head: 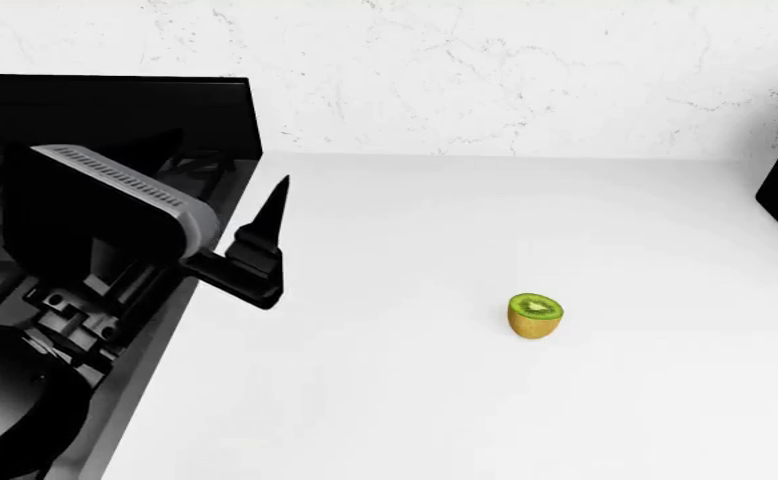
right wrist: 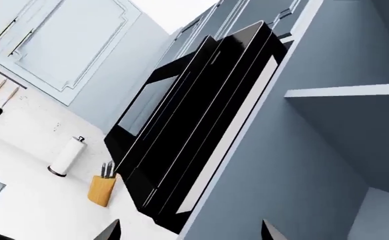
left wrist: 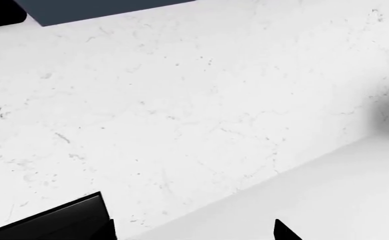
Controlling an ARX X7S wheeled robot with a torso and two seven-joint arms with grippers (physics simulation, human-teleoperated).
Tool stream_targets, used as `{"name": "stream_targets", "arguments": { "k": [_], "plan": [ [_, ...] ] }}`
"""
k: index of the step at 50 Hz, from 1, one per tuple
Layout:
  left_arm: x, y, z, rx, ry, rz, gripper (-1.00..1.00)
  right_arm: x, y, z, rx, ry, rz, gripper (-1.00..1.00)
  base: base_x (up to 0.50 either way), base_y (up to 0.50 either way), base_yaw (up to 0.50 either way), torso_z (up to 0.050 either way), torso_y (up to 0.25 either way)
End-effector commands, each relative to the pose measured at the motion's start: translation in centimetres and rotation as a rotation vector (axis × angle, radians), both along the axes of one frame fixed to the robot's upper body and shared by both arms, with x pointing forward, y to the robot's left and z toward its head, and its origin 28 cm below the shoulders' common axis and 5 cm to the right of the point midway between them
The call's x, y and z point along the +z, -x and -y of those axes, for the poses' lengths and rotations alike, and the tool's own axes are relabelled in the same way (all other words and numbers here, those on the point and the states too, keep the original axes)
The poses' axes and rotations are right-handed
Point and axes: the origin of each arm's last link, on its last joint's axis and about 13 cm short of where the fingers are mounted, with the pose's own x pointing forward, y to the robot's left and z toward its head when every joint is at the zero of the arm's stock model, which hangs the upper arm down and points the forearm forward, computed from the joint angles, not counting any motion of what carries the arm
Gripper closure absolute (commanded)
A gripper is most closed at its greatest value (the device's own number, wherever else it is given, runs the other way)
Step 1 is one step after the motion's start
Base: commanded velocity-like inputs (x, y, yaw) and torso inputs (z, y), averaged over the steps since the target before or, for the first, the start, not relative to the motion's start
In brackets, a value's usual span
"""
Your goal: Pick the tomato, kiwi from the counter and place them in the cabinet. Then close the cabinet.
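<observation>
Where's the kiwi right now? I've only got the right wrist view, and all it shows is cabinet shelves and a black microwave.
Observer: In the head view the kiwi sits cut face up on the counter, with nothing touching it.
Operator: And the tomato?
Observer: No view shows it.
Operator: What's my left arm doing?
Observer: The left gripper hangs open and empty at the right edge of the stove, to the left of the kiwi.
</observation>
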Motion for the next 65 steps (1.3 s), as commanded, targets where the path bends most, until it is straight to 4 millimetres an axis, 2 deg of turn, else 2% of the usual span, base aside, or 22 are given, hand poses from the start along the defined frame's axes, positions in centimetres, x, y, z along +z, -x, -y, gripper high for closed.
{"name": "stream_targets", "arguments": {
  "k": [1, 16, 33, 46, 65],
  "plan": [
    [0.0, -0.1, -0.1, 0.006, 0.005, 0.0, -1.0, -1.8, 1.0, 0.6, 0.036, 0.076, -0.06, -1.0, 0.0, 0.0, 0.0, 0.0, 0.0],
    [-0.2, -0.2, -0.1, 0.009, 0.005, -0.005, -1.0, -4.1, 1.6, 0.8, 0.04, 0.153, -0.115, -1.0, 0.0, 0.0, 0.0, 0.0, 0.0],
    [-0.4, -0.2, -0.1, 0.011, 0.007, -0.011, -1.0, -6.5, 1.8, 1.4, 0.017, 0.161, -0.18, -1.0, 0.0, 0.0, 0.0, 0.0, 0.0],
    [-0.6, -0.4, -0.2, 0.014, 0.009, -0.016, -1.0, -8.7, 1.1, 1.7, -0.004, 0.185, -0.268, -1.0, 0.0, 0.0, 0.0, 0.0, 0.0],
    [-0.8, -0.3, -0.3, 0.016, 0.009, -0.018, -1.0, -11.8, 0.2, 3.1, -0.168, 0.251, -0.451, -1.0, 0.0, 0.0, 0.0, 0.0, 0.0]
  ]
}}
